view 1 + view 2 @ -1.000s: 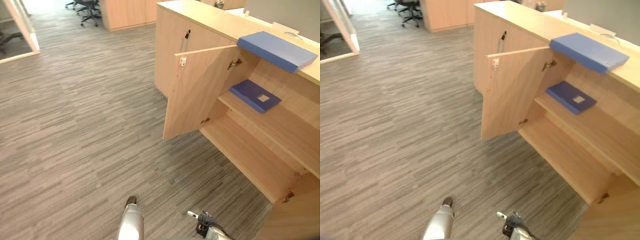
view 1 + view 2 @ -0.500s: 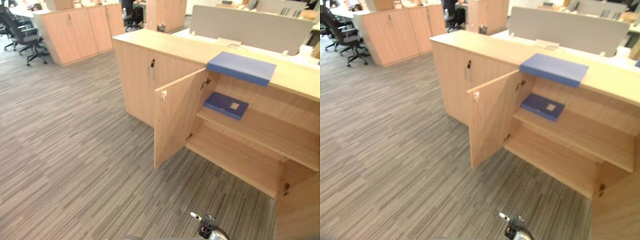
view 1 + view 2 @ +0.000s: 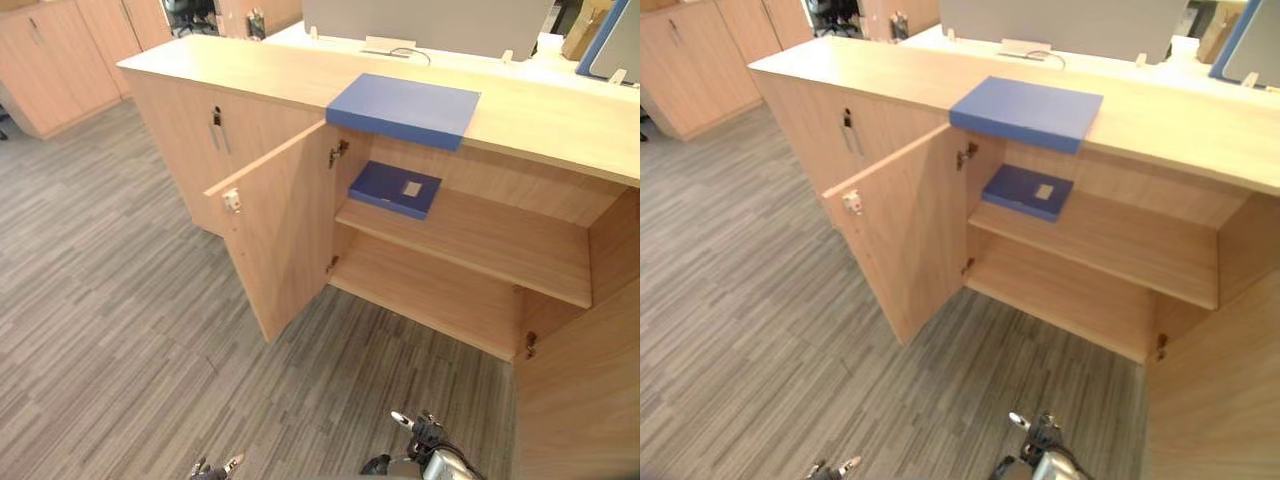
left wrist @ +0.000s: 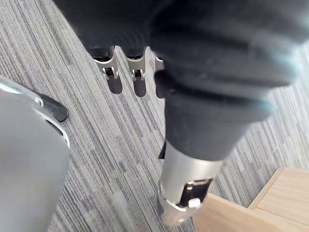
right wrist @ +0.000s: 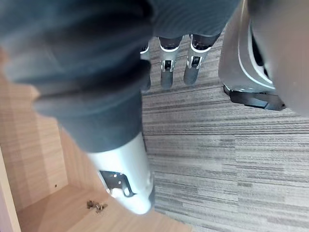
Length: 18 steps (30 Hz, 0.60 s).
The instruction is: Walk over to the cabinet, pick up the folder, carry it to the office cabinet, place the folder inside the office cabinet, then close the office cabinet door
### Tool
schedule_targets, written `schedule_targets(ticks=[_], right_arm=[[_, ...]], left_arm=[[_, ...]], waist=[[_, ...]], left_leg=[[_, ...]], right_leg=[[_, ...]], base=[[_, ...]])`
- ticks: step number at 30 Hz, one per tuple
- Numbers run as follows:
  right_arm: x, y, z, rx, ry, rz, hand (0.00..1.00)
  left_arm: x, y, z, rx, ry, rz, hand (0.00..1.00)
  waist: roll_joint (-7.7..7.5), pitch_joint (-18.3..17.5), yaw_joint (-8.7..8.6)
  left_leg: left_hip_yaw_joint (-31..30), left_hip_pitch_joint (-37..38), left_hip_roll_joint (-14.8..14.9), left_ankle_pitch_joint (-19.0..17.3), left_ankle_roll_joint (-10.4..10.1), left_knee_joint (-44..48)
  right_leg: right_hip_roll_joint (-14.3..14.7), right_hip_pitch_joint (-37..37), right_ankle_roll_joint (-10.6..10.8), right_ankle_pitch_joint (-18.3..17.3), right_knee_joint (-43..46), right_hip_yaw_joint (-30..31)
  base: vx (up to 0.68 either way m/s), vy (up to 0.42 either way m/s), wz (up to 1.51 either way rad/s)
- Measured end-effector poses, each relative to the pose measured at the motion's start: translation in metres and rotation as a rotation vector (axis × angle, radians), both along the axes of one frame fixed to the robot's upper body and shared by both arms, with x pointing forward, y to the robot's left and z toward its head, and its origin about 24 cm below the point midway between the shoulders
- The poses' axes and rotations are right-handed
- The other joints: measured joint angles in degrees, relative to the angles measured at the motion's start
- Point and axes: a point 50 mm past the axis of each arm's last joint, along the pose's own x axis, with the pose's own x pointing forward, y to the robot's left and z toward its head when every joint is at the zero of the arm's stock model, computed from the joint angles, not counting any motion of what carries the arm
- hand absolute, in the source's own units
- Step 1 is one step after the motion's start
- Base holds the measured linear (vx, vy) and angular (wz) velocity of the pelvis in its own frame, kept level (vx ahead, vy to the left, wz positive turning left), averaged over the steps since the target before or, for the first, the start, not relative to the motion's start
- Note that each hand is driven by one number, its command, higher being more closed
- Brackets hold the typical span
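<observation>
A thick blue folder (image 3: 405, 105) lies flat on the top of the light-wood cabinet (image 3: 540, 110), above the open compartment. A thinner blue folder (image 3: 393, 188) with a pale label lies on the upper shelf (image 3: 480, 240) inside. The left door (image 3: 280, 230) stands swung out towards me. My left hand (image 4: 116, 79) hangs over the carpet with straight fingers and holds nothing. My right hand (image 5: 169, 63) hangs beside the lower right door, fingers straight, also holding nothing.
The right door (image 3: 590, 400) stands open at the lower right. A closed door with a dark handle (image 3: 215, 125) is left of the opening. A grey partition (image 3: 430, 20) runs behind the cabinet. More wooden cabinets (image 3: 50, 50) stand at the back left across grey carpet.
The camera has swung right and come nearer, so the open cabinet now sits in the middle of the view. Both folders lie as before, and both hands still hang low.
</observation>
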Motion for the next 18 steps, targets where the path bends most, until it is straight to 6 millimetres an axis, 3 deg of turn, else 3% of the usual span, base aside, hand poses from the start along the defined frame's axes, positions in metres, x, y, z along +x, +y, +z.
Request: schedule_targets(ticks=[2,4,5,6,8,10,11,12,14,15,16,17,18], right_arm=[[-0.002,-0.001,-0.001,0.004,0.006,-0.015,0.00],[-0.005,0.000,-0.002,0.007,0.012,-0.015,0.00],[-0.005,0.001,-0.002,0.008,0.015,-0.012,0.00],[-0.006,0.002,-0.002,0.010,0.020,-0.008,0.00],[-0.006,0.003,-0.003,0.012,0.024,-0.003,0.00],[-0.007,0.005,-0.003,0.017,0.028,-0.001,0.00],[-0.005,0.007,-0.003,0.020,0.033,0.008,0.00],[-0.004,0.010,-0.004,0.017,0.044,0.033,0.00],[0.000,0.014,-0.003,0.020,0.041,0.056,0.00],[0.003,0.016,-0.002,0.015,0.035,0.082,0.00],[0.005,0.017,-0.002,0.014,0.031,0.086,0.00],[0.002,0.033,-0.003,0.046,0.037,0.118,0.00],[0.007,0.038,-0.002,0.053,0.021,0.137,0.00]], left_arm=[[0.002,0.001,0.000,-0.002,-0.008,0.019,0.00],[0.002,0.002,0.000,-0.007,-0.010,0.050,0.00],[0.005,0.003,0.001,-0.004,-0.018,0.059,0.00],[0.010,0.003,0.003,-0.009,-0.036,0.077,0.00],[0.011,0.004,0.003,-0.005,-0.043,0.084,0.00],[0.015,0.007,0.006,0.000,-0.064,0.103,0.00],[0.017,0.009,0.007,0.005,-0.080,0.117,0.00],[0.017,0.013,0.008,0.012,-0.087,0.130,0.00],[0.013,0.015,0.008,0.018,-0.077,0.140,0.00],[0.007,0.012,0.006,0.011,-0.062,0.144,0.00],[0.002,0.012,0.005,0.009,-0.051,0.153,0.00],[0.003,0.024,0.008,0.043,-0.052,0.144,0.00],[0.005,0.024,0.009,0.048,-0.065,0.140,0.00]], waist=[[0.03,-0.16,-0.32],[-0.08,-0.50,-0.71],[-0.07,-0.58,-0.93],[0.16,-0.54,-0.99],[-0.13,-0.29,-0.61],[-0.54,0.15,-0.15],[-0.92,0.44,0.70],[-1.15,0.65,2.31],[-1.52,1.22,3.16],[-0.43,1.37,3.57],[-0.53,2.03,3.91],[-3.34,2.08,4.22],[-3.50,2.06,4.04]], left_leg=[[-1.18,-0.30,0.91,0.14,-0.20,2.76],[-2.46,-3.23,2.25,-0.17,-0.73,11.56],[-3.79,-5.76,2.75,-0.01,-0.94,18.78],[-6.56,-11.54,4.09,2.75,-3.56,33.33],[-8.89,-16.97,4.34,4.46,-5.15,46.90],[-8.23,-22.37,3.45,1.93,-4.63,56.75],[-7.21,-25.80,2.06,0.03,-2.76,58.74],[-7.73,-30.75,0.21,-2.77,-0.69,57.71],[-10.36,-35.18,-1.95,-5.13,-0.37,51.41],[-13.45,-36.16,-2.48,-3.44,-0.98,38.54],[-13.02,-35.40,-2.36,-2.49,-1.51,37.69],[-11.14,-33.21,-4.93,-2.77,-0.75,35.66],[-10.88,-31.82,-5.84,-2.39,-0.18,33.29]], right_leg=[[1.23,1.40,0.49,-1.27,-0.78,-0.19],[3.03,4.12,0.37,-1.14,-3.64,-0.30],[3.80,5.74,0.44,-1.05,-4.99,-0.33],[5.63,8.53,0.55,-0.91,-7.44,-0.06],[7.32,11.69,0.80,-0.71,-10.32,1.19],[8.21,15.48,0.92,-0.66,-13.74,3.87],[8.10,17.21,0.99,-0.73,-15.41,7.18],[7.15,18.63,1.68,-0.32,-16.83,11.44],[4.87,19.53,4.39,-0.18,-16.49,15.12],[3.73,19.78,7.50,-0.90,-14.45,17.75],[3.08,19.95,9.18,-1.86,-13.32,19.57],[0.93,20.13,9.46,-2.11,-13.58,21.61],[2.00,19.64,8.14,-1.34,-14.75,21.86]], base=[[0.34,-0.157,-0.05],[0.35,-0.095,-0.06],[0.41,-0.023,-0.15],[0.34,-0.008,-0.23],[0.29,0.069,-0.41],[0.35,0.173,-0.67],[0.35,0.315,-1.29],[0.35,0.367,-1.45],[0.28,0.387,-1.36],[0.34,0.491,-1.18],[0.45,0.555,-0.82],[0.39,0.359,-0.28],[0.38,0.305,-0.06]])
